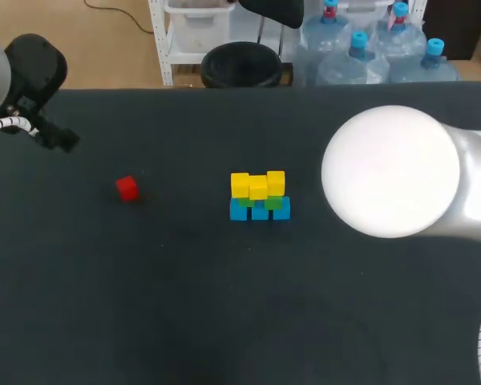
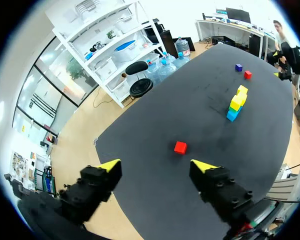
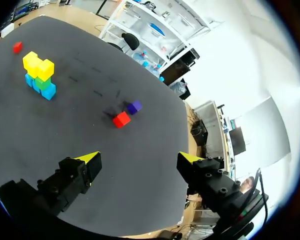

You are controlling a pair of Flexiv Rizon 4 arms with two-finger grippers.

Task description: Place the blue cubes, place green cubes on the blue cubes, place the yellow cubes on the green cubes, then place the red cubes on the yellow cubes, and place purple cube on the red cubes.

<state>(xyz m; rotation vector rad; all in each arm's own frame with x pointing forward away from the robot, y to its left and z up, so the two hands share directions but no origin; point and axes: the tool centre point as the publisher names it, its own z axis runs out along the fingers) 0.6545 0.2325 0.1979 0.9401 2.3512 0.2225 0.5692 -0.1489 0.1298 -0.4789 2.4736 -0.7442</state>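
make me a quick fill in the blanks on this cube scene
The top layer of the stack is ___.
The purple cube sits beside a ___ cube.
The left pincer is ___, holding nothing.
Missing words: yellow, red, open.

My table point(image 1: 224, 321), dark and matte.
Its black top spreads wide before me, its far edge straight across the head view, under soft, even light.

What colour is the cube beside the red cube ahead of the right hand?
Purple; the purple cube shows best in the right wrist view.
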